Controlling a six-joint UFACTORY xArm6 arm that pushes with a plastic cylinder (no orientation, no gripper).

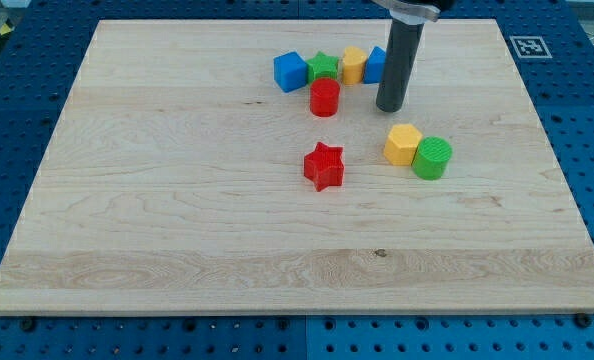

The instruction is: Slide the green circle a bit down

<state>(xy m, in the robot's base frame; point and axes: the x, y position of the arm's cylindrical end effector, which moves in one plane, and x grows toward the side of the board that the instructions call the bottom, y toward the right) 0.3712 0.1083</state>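
Green circle (432,158) is sitting toward the view's right on the table (177,200), touching the yellow block (403,144) on its left. My tip (391,107) is low over the table, above both in the view, slightly left; there are no jaws, just a rod. I'm judging the tip needs shifting right, directly above the circle, so pushing downward is avoiding the yellow block.
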